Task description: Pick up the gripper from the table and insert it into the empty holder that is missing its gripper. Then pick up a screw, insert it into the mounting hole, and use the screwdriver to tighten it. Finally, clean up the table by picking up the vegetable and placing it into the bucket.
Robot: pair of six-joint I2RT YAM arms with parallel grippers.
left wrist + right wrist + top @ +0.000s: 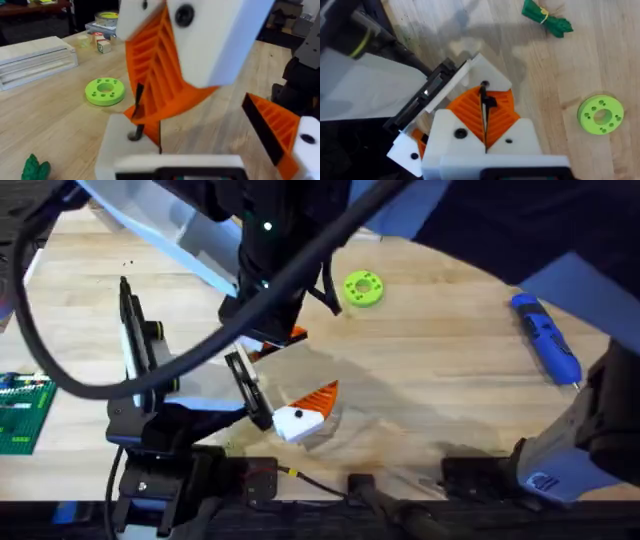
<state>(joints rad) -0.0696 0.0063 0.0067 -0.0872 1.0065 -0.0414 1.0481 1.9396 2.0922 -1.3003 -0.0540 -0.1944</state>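
Dark green leafy toy sprig [547, 20] looked soft, light; best pinched at tied middle. Right gripper [485, 117] jaws squeezed thin black pin [484, 97]; left gripper [200, 145] jaws wide apart.

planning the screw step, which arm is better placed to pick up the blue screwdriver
Right, probably. The screwdriver lies on the right side of the table in the overhead view, nearer the right arm's base at lower right. The left arm's base sits at the opposite corner, so it would have to reach across.

lime-green disc [362, 288] on wooden table [440, 380], green circuit board [22, 412] at the table's edge, white boards [35, 60] stacked
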